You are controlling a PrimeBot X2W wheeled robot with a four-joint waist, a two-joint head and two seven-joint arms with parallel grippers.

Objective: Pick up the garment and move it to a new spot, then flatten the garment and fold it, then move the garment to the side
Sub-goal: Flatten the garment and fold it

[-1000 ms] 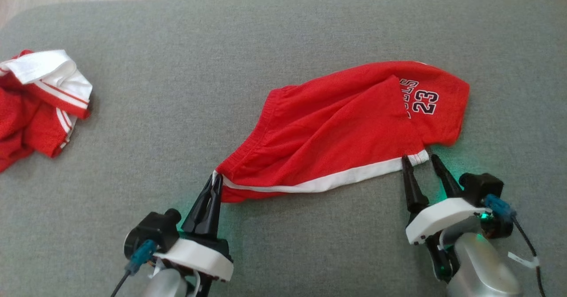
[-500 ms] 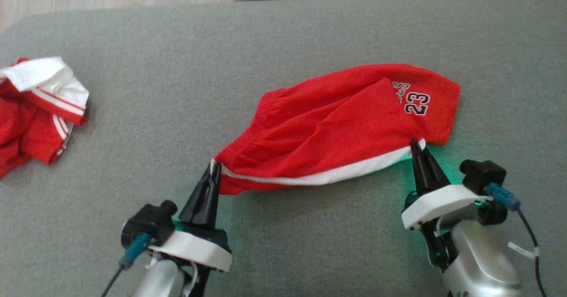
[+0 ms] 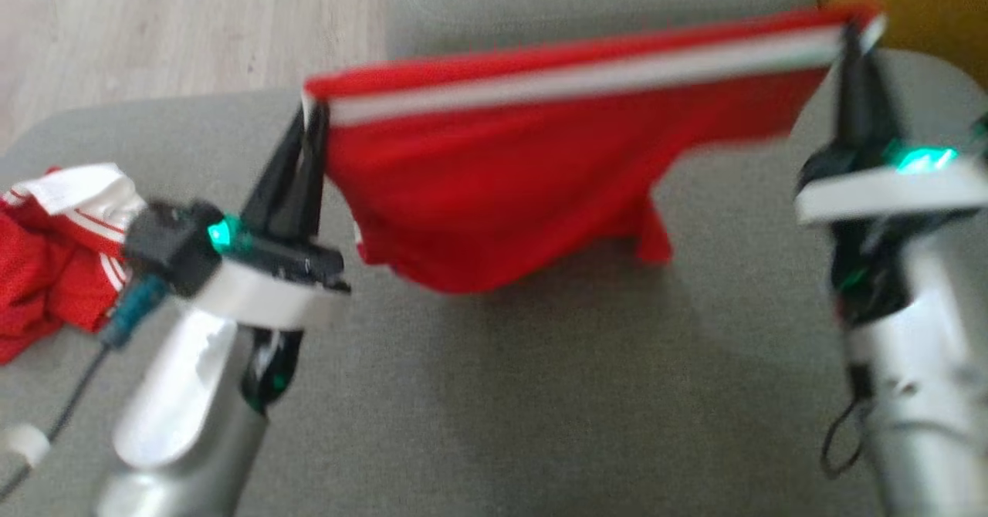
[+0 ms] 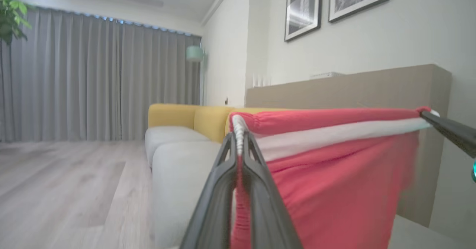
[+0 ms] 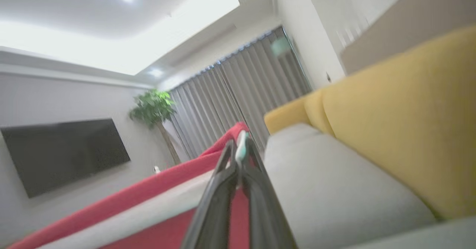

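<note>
Nearest, at lower left in the head view: left gripper point(image 3: 311, 112), fingers pressed together on one corner of the garment point(image 3: 502, 185), right at its white-striped edge. Opposite, on the right side: right gripper point(image 3: 853, 38), likewise pinched shut on the other end of that same edge. Between the two: red fabric with a white band, stretched taut along the top and drooping in a loose fold above the grey sofa seat point(image 3: 502, 393). Lowest point possibly brushing the cushion, hard to judge through the blur. Soft shadow on the seat just beneath.

Further left, crumpled on the same seat: a second red-and-white cloth point(image 3: 54, 270), well apart from the held one. Beyond the seat edge: pale wood floor point(image 3: 154, 23) at top left, a yellow cushion point(image 3: 911, 0) at top right.

Farthest, from the wrist views: grey curtains point(image 4: 74, 78), a potted plant point(image 5: 152, 106), a dark wall screen point(image 5: 63, 152) and two framed pictures point(image 4: 334, 0).
</note>
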